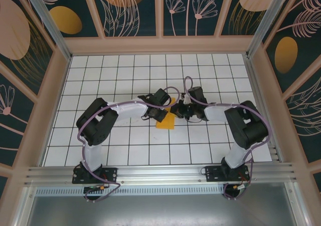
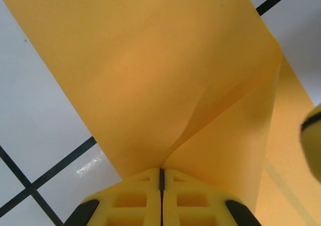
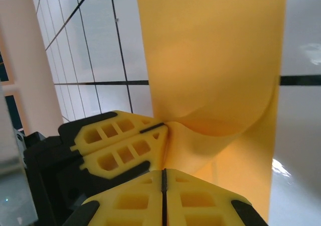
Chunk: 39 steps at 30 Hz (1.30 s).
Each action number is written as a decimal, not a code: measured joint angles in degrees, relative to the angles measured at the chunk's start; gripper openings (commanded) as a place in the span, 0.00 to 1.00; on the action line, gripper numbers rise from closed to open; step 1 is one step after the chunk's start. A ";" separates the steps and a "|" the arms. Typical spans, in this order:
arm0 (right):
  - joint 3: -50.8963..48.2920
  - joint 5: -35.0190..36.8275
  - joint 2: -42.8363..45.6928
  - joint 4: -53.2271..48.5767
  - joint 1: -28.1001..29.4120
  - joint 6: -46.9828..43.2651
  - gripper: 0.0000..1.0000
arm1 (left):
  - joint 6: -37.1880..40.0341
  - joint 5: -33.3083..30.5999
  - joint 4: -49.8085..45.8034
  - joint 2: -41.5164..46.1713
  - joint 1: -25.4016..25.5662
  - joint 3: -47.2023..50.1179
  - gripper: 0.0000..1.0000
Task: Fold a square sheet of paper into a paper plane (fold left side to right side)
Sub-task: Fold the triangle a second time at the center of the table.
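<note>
Top: one square sheet of paper (image 1: pixel 166 122), thin, orange-yellow, mid-table on white grid tiles (image 1: pixel 125 140), between left gripper (image 1: pixel 160 116) and right gripper (image 1: pixel 180 111).
Left wrist: two yellow fingers (image 2: pixel 133 198) pressed together, pinching the matte, curled sheet.
Right wrist: jaws likewise shut, tips over the paper.

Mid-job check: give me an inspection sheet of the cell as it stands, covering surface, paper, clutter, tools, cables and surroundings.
Surface: white grid-tiled table, glossy, no marks seen.
Job's things: orange-yellow paper mid-table between the arms, one flap lifted and curled over the lower layer, not creased flat.
Clutter: nothing seen.
Grippers: left tool shut on the paper where the flap bends; right tool shut, tips at the paper, grip unclear.
Cables: purple cables run along both arms, none seen on the paper.
Surroundings: dark floral panels on three sides, aluminium rail at the near edge.
</note>
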<state>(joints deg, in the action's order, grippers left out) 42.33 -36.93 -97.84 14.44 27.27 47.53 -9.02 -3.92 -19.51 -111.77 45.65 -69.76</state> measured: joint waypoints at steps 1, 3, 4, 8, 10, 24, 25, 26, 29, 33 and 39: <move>0.28 -0.07 -0.28 0.31 0.13 0.04 0.10 | 0.00 0.00 0.00 0.00 -0.02 0.00 0.07; 0.72 -0.24 -0.87 0.48 0.24 0.26 0.10 | 0.00 0.00 0.00 0.00 0.00 0.00 0.08; 0.83 -0.26 -1.18 0.70 0.26 0.37 0.10 | 0.00 0.00 0.00 0.00 0.00 0.00 0.08; 1.27 -0.31 -2.84 0.83 0.35 0.61 0.10 | 0.00 0.00 0.02 0.00 -0.02 0.00 0.08; 1.42 -0.37 -3.61 0.83 0.50 0.66 0.10 | 0.02 -0.02 0.00 0.00 0.00 0.00 0.07; 1.79 -0.15 -4.74 0.37 0.70 0.42 0.10 | 0.00 -0.22 0.00 0.00 0.00 0.00 0.08; 1.90 0.00 -4.90 0.24 0.70 0.37 0.10 | 0.00 -0.22 0.00 0.00 0.00 0.00 0.08; 2.05 0.07 -5.05 0.07 0.70 0.31 0.10 | 0.00 -0.24 0.00 0.00 0.00 0.00 0.08; 2.40 0.72 -5.31 -0.55 0.70 -0.24 0.10 | 0.00 -0.26 0.00 0.00 0.00 0.00 0.08; 2.43 1.27 -5.49 -1.20 0.70 -0.68 0.10 | 0.00 -0.44 0.02 0.00 0.00 0.00 0.08; 2.45 1.53 -6.38 -1.38 0.70 -0.72 0.10 | 0.00 -0.72 0.11 0.00 0.00 0.00 0.07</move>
<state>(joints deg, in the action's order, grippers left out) 44.77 -35.40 -104.22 13.06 27.97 46.81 -9.02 -4.64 -19.40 -111.77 45.65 -69.76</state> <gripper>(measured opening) 0.103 0.075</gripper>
